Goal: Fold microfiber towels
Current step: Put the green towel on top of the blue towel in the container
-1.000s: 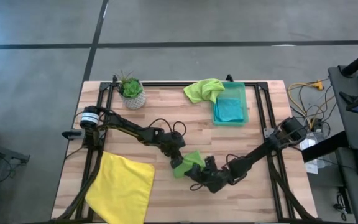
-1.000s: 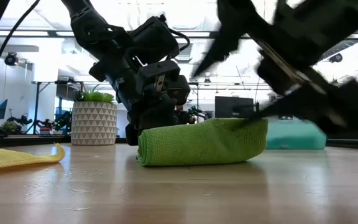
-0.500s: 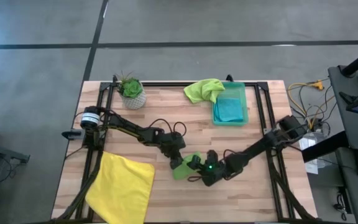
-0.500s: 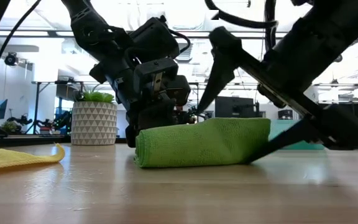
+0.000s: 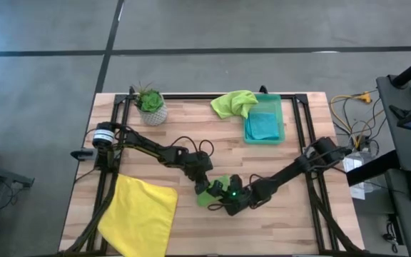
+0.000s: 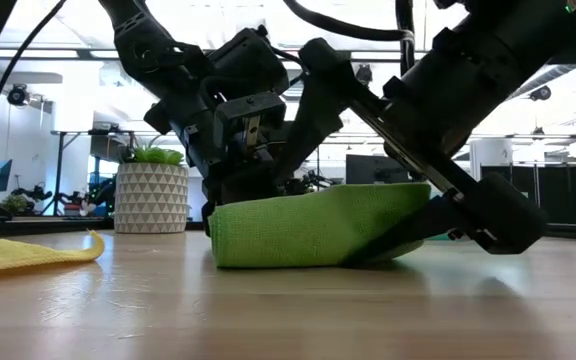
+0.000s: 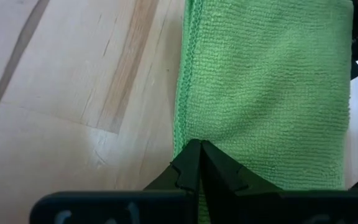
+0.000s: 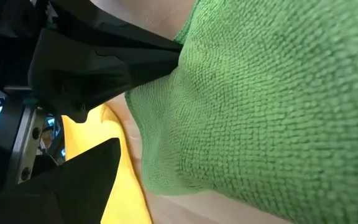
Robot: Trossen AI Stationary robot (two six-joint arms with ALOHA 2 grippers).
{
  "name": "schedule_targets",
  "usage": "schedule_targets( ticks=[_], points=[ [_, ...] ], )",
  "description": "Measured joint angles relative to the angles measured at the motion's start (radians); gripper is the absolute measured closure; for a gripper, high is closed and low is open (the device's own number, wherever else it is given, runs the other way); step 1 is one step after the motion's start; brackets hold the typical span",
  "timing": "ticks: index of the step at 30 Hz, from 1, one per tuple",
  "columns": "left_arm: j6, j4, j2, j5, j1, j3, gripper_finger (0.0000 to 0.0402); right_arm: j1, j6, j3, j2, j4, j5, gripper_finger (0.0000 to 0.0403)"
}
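High view: folded lime towel (image 5: 214, 191) between both tools.

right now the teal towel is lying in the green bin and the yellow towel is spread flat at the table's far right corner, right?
Not quite. The teal towel does lie in the green bin, but the high view shows the yellow towel spread flat at the table's near left corner.

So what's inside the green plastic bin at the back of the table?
The green bin holds a flat teal towel. A lime green towel lies bunched outside, draped against the bin's left rim. Anything beneath the teal towel is covered and cannot be seen.
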State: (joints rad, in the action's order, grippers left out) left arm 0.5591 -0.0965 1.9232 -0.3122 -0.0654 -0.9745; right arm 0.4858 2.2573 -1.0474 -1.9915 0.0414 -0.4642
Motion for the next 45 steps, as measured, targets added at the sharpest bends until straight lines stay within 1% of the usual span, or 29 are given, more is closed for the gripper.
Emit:
schedule_targets(
  ticks=[3, 5, 18, 28, 31, 35, 39, 43, 45],
  points=[
    [0.000, 0.001, 0.000, -0.004, 0.000, 0.000, 0.0401, 0.002, 0.002, 0.015, 0.008, -0.001, 0.004, 0.0024],
    [-0.012, 0.001, 0.000, -0.006, 0.000, 0.000, 0.0401, 0.002, -0.001, 0.017, 0.008, -0.010, 0.004, 0.0036],
    [-0.017, 0.001, 0.000, -0.018, 0.000, 0.001, 0.0401, 0.004, -0.016, 0.024, 0.001, -0.043, 0.007, 0.0178],
    [-0.018, 0.001, 0.000, -0.018, 0.000, 0.001, 0.0401, 0.006, -0.047, 0.025, 0.000, -0.071, -0.003, 0.0251],
    [-0.026, 0.000, -0.003, -0.016, 0.002, 0.001, 0.0401, 0.007, -0.066, 0.026, 0.000, -0.072, -0.034, 0.0271],
    [-0.040, -0.007, -0.032, 0.012, 0.014, 0.006, 0.0401, 0.007, -0.061, 0.026, 0.000, -0.078, -0.047, 0.0297],
    [-0.076, -0.023, -0.101, 0.064, 0.033, 0.001, 0.0402, 0.006, -0.089, 0.026, 0.003, -0.078, -0.069, 0.0323],
    [-0.092, -0.062, -0.160, 0.070, 0.052, 0.002, 0.0401, 0.006, -0.126, 0.026, 0.007, -0.082, -0.079, 0.0347],
    [-0.157, -0.080, -0.181, 0.057, 0.058, 0.003, 0.0401, 0.006, -0.155, 0.024, 0.014, -0.087, -0.094, 0.0357]
  ],
)
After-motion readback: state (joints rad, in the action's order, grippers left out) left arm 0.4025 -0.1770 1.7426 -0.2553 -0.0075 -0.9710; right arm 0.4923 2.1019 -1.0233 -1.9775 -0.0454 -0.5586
